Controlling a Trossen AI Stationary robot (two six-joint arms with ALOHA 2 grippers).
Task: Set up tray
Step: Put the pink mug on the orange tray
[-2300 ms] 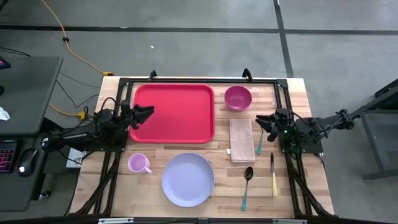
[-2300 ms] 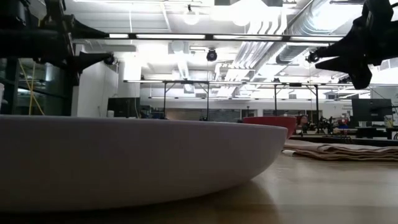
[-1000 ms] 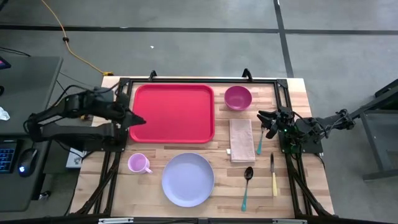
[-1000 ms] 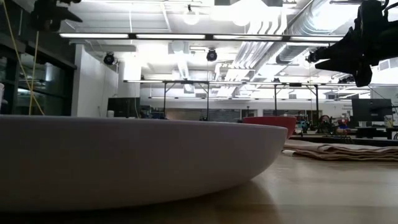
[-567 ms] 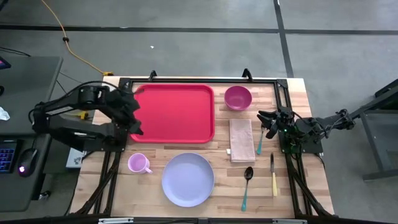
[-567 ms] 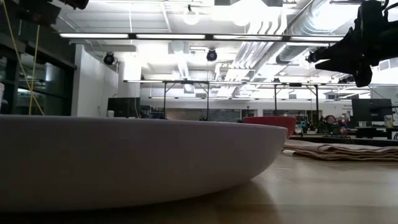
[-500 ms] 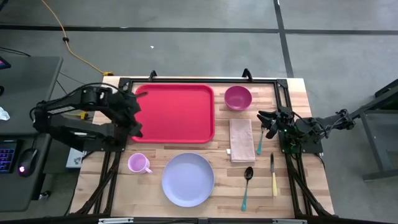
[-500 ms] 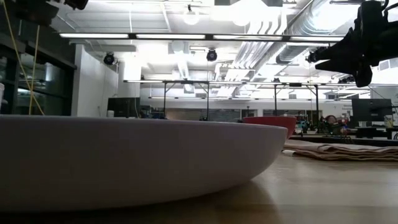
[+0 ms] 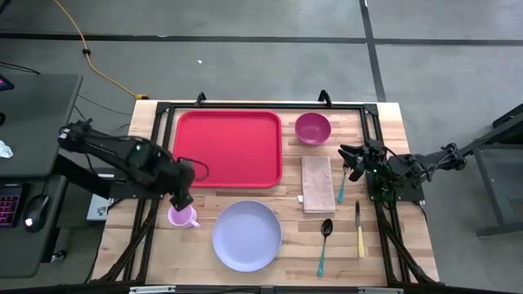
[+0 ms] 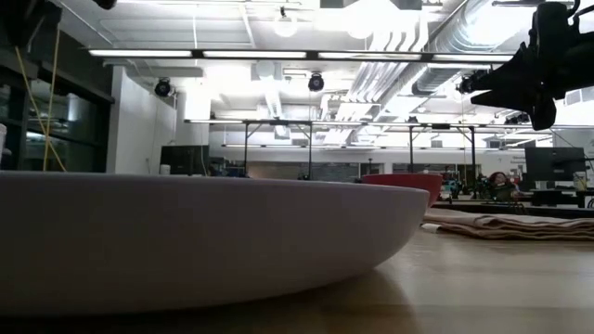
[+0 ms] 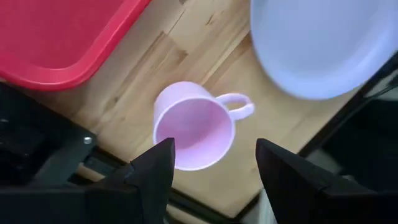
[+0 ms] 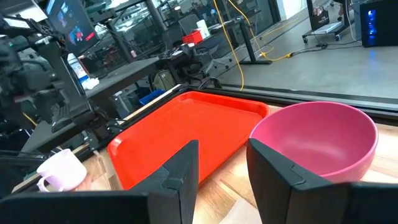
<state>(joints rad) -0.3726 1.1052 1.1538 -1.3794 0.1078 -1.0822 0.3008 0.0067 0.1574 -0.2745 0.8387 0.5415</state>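
Note:
The red tray (image 9: 229,147) lies flat at the table's far left, also seen in the right wrist view (image 12: 186,130). My left gripper (image 9: 185,198) hangs open above a pink mug (image 9: 181,216), pointing steeply down. In the left wrist view its fingers stand on either side of the mug (image 11: 194,127) without touching it. The mug stands upright on the wood between the tray (image 11: 56,37) and a lavender plate (image 9: 247,235). My right gripper (image 9: 347,158) waits open at the table's right, pointing level toward a magenta bowl (image 12: 317,140).
The magenta bowl (image 9: 312,128) stands right of the tray. A folded beige napkin (image 9: 317,184) with a teal fork (image 9: 341,186) beside it lies below the bowl. A spoon (image 9: 324,237) and a knife (image 9: 359,233) lie near the front right. The plate (image 10: 186,241) fills the low view.
My left gripper has swung from the tray's left edge toward the table's near edge, tipping to point down, and now hangs over the pink mug. It has stayed open. The mug, tray and plate have not moved.

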